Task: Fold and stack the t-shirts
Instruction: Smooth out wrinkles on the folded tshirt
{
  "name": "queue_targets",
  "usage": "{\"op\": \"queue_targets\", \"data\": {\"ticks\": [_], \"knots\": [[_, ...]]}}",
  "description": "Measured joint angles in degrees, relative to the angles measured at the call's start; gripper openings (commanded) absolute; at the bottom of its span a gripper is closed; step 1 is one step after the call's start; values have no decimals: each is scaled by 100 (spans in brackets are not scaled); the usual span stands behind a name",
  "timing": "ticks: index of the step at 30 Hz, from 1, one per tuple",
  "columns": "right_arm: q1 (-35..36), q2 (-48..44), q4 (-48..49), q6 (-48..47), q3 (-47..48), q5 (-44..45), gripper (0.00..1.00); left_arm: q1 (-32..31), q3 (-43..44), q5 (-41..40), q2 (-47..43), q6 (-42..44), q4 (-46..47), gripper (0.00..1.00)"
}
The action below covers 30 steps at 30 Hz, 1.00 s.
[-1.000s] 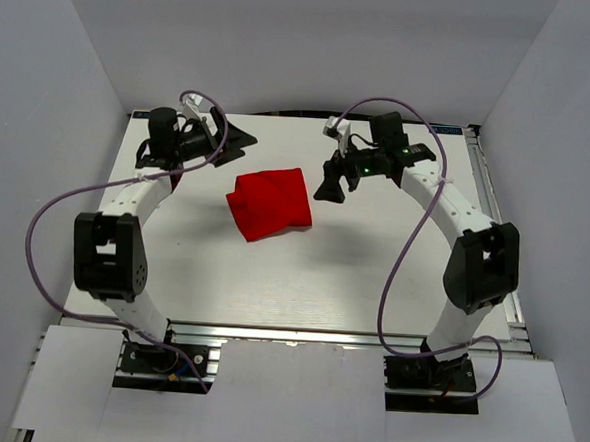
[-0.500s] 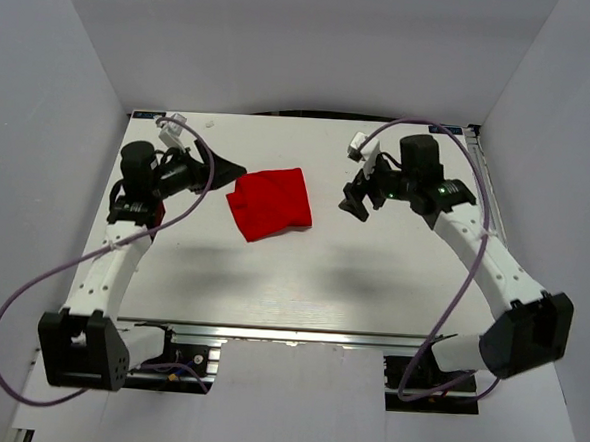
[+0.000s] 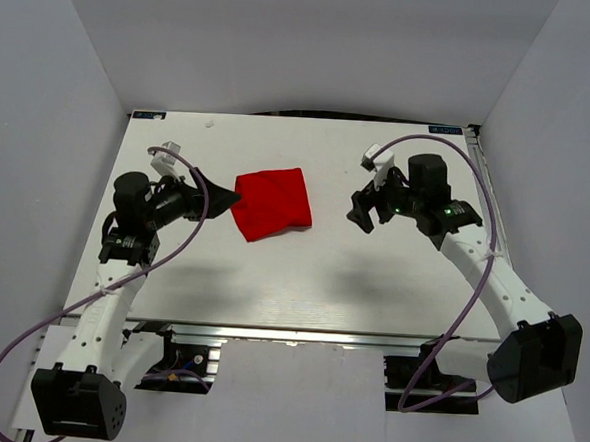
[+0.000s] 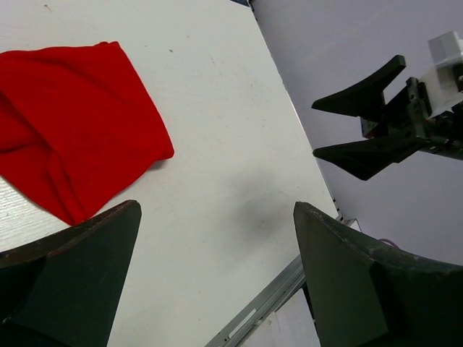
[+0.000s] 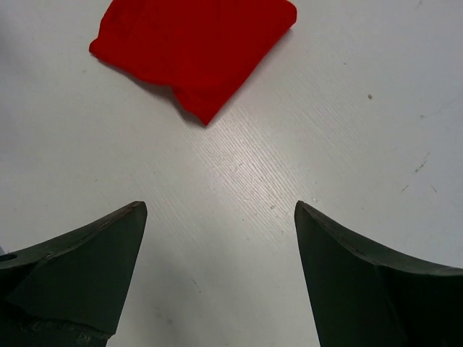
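Retreat from the folded t-shirt [image 3: 272,205], with both my end effectors spread and empty.

Top view: the red t-shirt lies as a compact folded square on the far middle of the table [image 3: 302,272], exactly where it lay a second ago. My arms have shifted a little toward the near side and stay high. My left end effector [image 3: 220,189] now points at the shirt's left edge, and my right end effector [image 3: 364,210] has backed off to the right. I judge the fold done and released. Left wrist view: my left end effector [image 4: 217,210] gapes over bare table, the t-shirt [image 4: 72,130] lies ahead untouched, and my right end effector [image 4: 340,130] stands open opposite. Right wrist view: my right end effector [image 5: 221,210] is wide apart, with the t-shirt [image 5: 195,43] well clear ahead.
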Motion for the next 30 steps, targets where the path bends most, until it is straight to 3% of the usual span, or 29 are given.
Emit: {"op": "queue_targets", "data": {"ticks": [10, 30], "knots": [[-146, -249, 302, 723, -267, 334, 89, 0, -48, -157, -153, -7, -50, 98], [-170, -249, 588, 1104, -341, 610, 90, 0, -136, -319, -304, -26, -173, 98]]}}
